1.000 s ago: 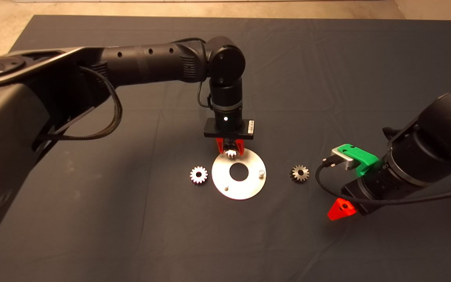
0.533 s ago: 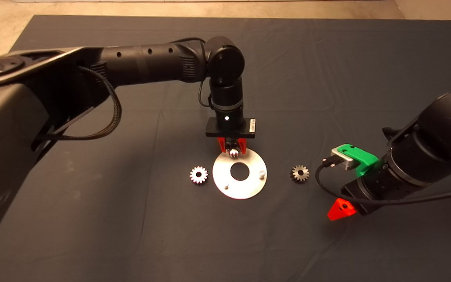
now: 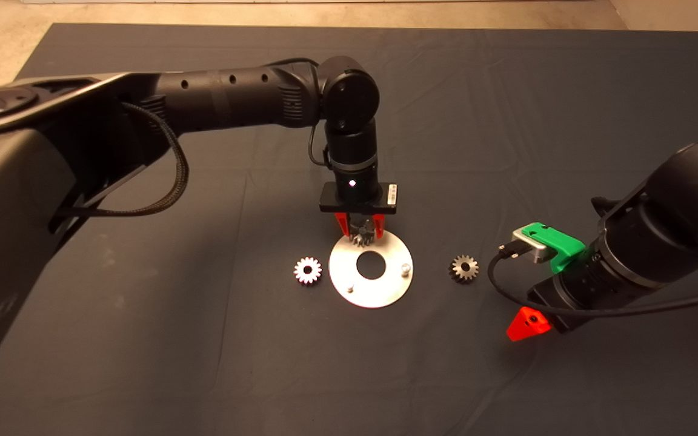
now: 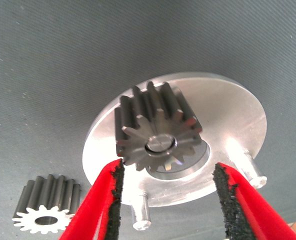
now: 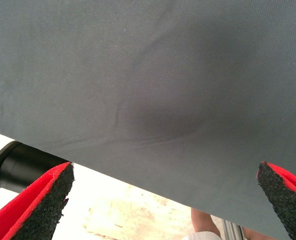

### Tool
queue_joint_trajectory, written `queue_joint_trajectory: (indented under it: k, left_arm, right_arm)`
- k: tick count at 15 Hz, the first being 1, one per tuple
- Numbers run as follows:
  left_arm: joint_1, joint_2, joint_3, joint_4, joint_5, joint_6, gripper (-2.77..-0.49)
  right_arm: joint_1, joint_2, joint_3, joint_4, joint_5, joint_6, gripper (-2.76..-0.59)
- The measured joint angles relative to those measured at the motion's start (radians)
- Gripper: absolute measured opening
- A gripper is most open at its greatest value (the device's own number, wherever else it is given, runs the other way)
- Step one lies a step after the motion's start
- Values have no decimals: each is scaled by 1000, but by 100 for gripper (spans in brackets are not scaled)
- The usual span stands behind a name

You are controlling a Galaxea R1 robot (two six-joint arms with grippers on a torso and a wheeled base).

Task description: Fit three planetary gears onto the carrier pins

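The silver disc (image 3: 379, 292) lies mid-mat with its carrier pins. One planetary gear (image 3: 361, 238) sits on the far pin; in the left wrist view this gear (image 4: 158, 135) has the pin's tip showing in its centre hole. My left gripper (image 3: 359, 232) is open just above it, and its fingers (image 4: 114, 197) stand on either side without touching. Two pins (image 3: 406, 267) (image 3: 351, 289) are bare. A second gear (image 3: 308, 270) lies left of the disc and a third gear (image 3: 463, 267) lies to its right. My right gripper (image 3: 528, 324) waits open at the right.
The dark mat (image 3: 203, 339) spreads all around the disc. The right wrist view shows the mat's edge, the floor beyond it, and part of a person's leg (image 5: 204, 225).
The left gripper's fingers have opened and let go of the gear, which now rests on the far pin. The right arm has not moved.
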Motion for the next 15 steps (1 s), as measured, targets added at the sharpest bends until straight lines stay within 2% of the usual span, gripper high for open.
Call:
queue_joint_trajectory:
  k: [1,3,4,5,7,9,11,13,15]
  left_arm:
    - [0,0,0,0,0,0,-197]
    - [-2,0,5,0,0,2,-195]
    - [-12,0,7,0,1,6,-185]
    - [-32,-6,17,0,0,9,-180]
    - [-73,-30,72,0,12,10,-173]
    - [-68,-82,146,-1,23,10,-166]
    - [-59,-159,206,0,46,9,-151]
    - [-61,-221,267,8,71,-14,-145]
    - [-61,-267,369,8,70,-47,-137]
  right_arm:
    - [0,0,0,0,-1,0,-62]
    - [0,0,0,0,0,0,-62]
    - [0,0,0,0,0,0,-62]
    - [0,0,0,0,0,0,-62]
    - [0,-2,-1,0,-1,-1,-62]
    - [0,0,-34,0,0,-10,-62]
    - [-1,15,-113,0,-2,-57,-62]
    - [-1,58,-216,0,-2,-108,-62]
    - [-4,130,-354,0,5,-170,-62]
